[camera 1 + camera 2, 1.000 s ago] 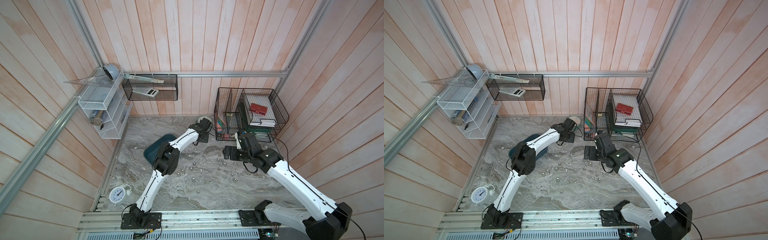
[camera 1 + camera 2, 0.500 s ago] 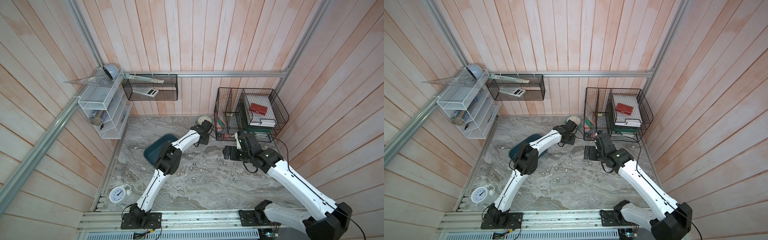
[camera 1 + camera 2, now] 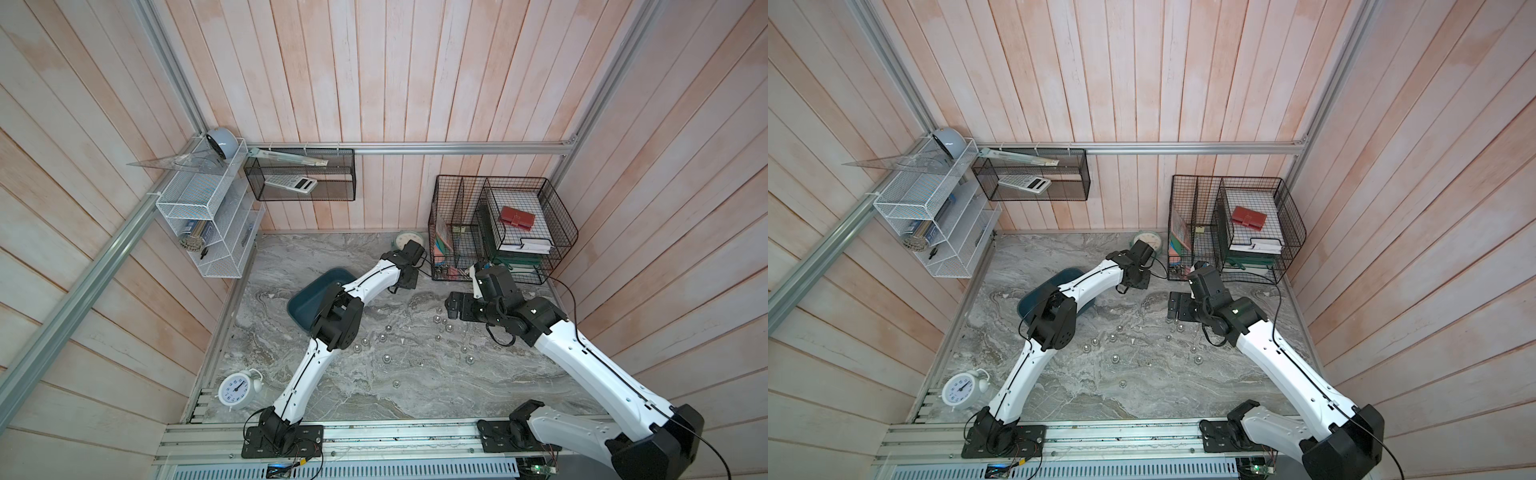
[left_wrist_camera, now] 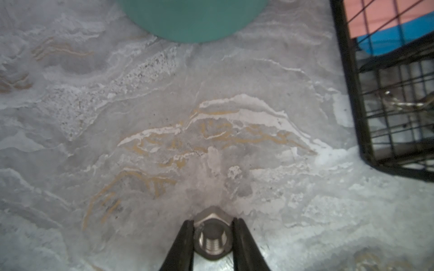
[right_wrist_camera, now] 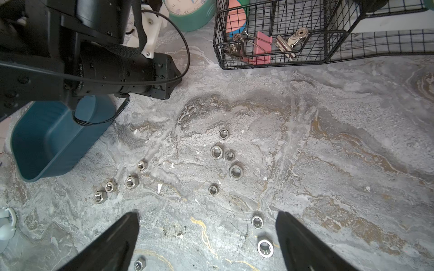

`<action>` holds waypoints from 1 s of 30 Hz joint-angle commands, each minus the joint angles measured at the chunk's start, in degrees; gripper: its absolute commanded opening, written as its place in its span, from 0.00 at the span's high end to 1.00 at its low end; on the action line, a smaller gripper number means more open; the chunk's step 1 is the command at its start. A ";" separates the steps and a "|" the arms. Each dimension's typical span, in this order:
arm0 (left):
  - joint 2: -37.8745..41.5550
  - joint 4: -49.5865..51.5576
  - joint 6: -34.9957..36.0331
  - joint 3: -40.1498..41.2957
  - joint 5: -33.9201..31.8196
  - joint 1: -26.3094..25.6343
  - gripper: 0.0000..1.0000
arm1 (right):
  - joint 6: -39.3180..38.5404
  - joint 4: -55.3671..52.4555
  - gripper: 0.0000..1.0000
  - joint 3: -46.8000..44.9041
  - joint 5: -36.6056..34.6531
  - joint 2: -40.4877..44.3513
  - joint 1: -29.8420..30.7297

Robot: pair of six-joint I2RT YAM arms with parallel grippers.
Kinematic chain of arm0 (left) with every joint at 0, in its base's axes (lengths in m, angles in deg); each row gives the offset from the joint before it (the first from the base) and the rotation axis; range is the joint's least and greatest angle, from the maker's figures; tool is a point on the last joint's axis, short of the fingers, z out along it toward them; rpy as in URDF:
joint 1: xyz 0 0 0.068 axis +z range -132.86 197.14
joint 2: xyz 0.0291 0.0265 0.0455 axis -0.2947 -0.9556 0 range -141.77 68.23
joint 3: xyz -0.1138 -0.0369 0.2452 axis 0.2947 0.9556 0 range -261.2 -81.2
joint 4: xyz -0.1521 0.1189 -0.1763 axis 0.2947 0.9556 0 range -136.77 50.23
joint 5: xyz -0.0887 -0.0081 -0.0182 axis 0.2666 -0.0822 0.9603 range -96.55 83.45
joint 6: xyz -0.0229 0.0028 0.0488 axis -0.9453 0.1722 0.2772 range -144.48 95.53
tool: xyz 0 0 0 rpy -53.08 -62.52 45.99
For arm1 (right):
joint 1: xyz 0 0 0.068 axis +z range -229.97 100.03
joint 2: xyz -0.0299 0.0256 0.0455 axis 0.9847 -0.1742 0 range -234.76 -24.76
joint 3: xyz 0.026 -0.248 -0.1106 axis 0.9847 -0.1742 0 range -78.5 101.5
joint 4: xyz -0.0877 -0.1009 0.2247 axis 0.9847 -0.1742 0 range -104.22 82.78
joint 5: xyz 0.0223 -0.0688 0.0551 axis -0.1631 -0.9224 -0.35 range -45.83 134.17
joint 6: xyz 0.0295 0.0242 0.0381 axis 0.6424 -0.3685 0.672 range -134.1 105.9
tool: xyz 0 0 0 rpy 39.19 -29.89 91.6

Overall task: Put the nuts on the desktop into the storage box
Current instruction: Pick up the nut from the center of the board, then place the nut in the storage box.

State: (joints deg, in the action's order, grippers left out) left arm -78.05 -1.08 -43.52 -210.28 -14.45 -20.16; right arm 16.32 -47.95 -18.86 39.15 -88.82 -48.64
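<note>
Left gripper (image 4: pixel 212 222) is pinched shut on one nut (image 4: pixel 212 242), across flats, low over desktop (image 4: pixel 234 140), near basket (image 4: pixel 348 70). Lift it straight up, hold your squeeze, carry to box (image 5: pixel 56 164), release low inside. Right gripper (image 5: pixel 206 215) spread wide, empty. Count: 12 loose nuts (image 5: pixel 235 172) in right wrist view, 1 gripped, 1 box.

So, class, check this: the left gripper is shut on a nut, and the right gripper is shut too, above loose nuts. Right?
No: the right gripper is open, jaws wide apart above the loose nuts, as the right wrist view shows. The left gripper is indeed shut on a nut.
</note>
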 commanded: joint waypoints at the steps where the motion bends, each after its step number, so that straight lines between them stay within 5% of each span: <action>1: 1.75 0.65 0.15 -0.20 -1.23 -0.35 0.79 | 0.52 0.62 0.02 -0.86 0.66 -0.11 -0.35; 9: 10.12 -2.28 -1.76 6.51 -1.73 1.03 0.79 | -0.42 3.66 0.02 -0.35 2.95 -1.36 -0.31; 30: 43.49 -9.19 -9.36 44.43 -4.65 13.17 0.79 | -4.70 14.21 0.02 10.72 13.91 -19.25 4.47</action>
State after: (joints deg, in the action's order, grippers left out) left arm -37.26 -9.17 -51.30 -169.06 -17.58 -8.36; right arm 12.99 -35.95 -10.62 50.78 -106.30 -45.05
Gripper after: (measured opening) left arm 0.281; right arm 0.979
